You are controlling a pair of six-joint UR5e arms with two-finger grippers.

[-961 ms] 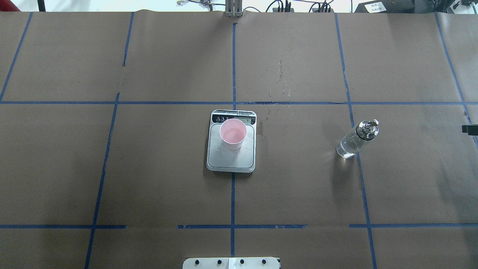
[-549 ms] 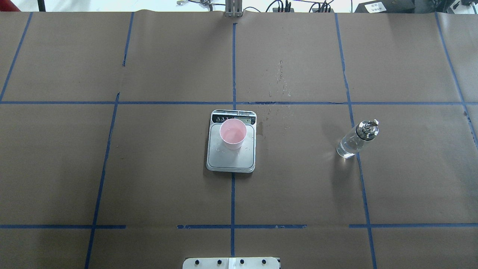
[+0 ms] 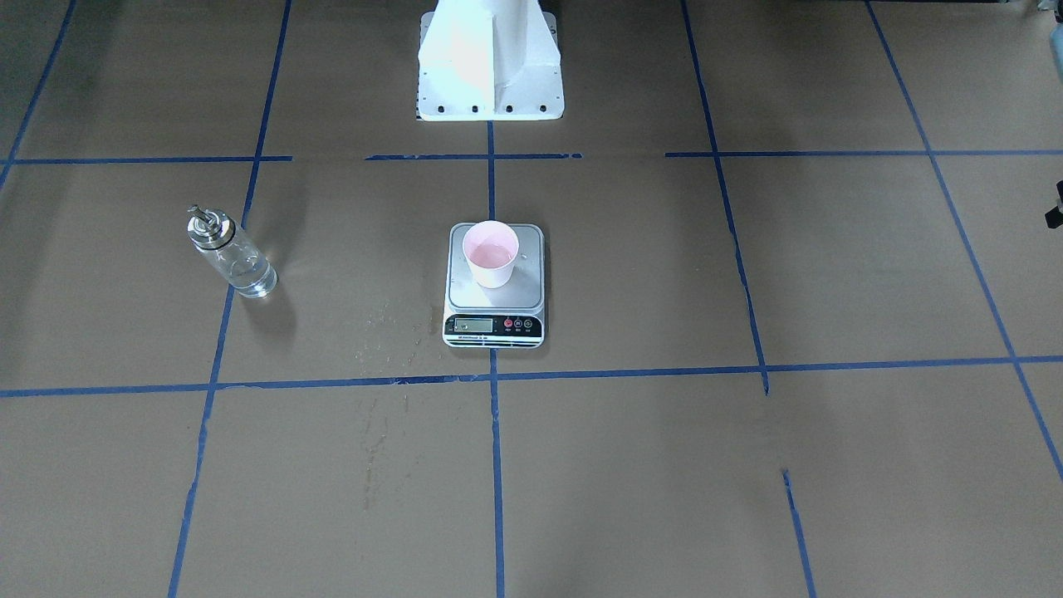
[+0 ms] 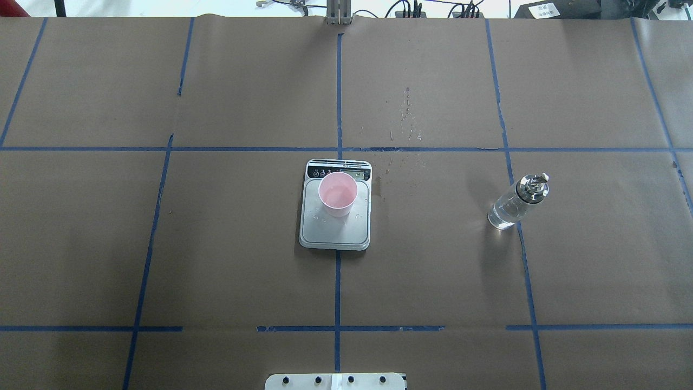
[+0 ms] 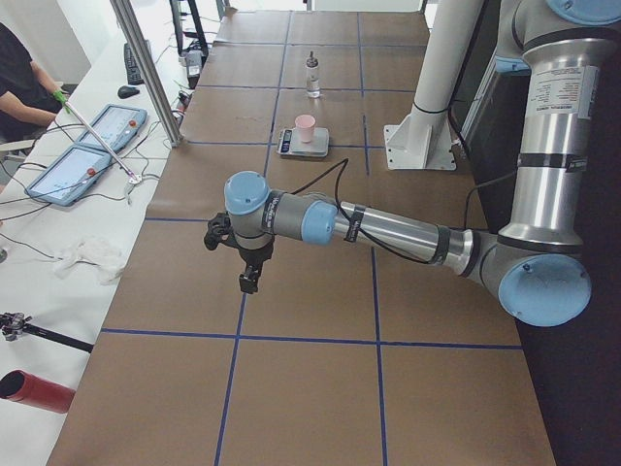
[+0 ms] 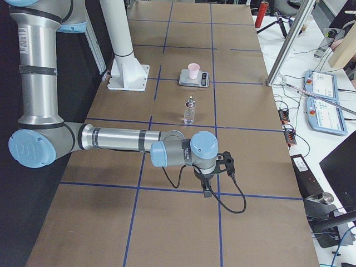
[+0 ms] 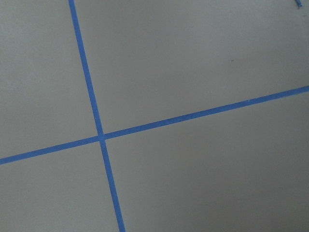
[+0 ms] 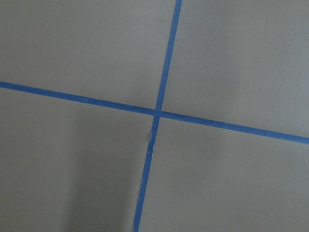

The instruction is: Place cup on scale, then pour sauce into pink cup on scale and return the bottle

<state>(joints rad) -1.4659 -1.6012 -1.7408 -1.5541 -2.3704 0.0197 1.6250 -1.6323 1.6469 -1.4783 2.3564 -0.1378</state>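
Fingers of the left gripper [image 5: 248, 280] hang over the surface [image 4: 216, 260], spread or pressed together, can't tell. Centre: cup [image 4: 338, 194] upright on the scale [image 4: 335, 230]. Bottle [image 4: 514, 203] stands well right, untouched. Right gripper [image 6: 207, 192]: fingers equally unreadable.

— What sort of place was this?
— A robotics lab. Brown paper [image 4: 243, 260] gridded with blue tape [image 4: 337, 287] covered the table [image 3: 830, 266], grey-and-blue robot arms [image 5: 388, 228] stood by a white pedestal [image 3: 490, 75], and teach pendants [image 5: 107, 126] lay on a side bench [image 5: 58, 243] beside a seated operator [image 5: 19, 68].
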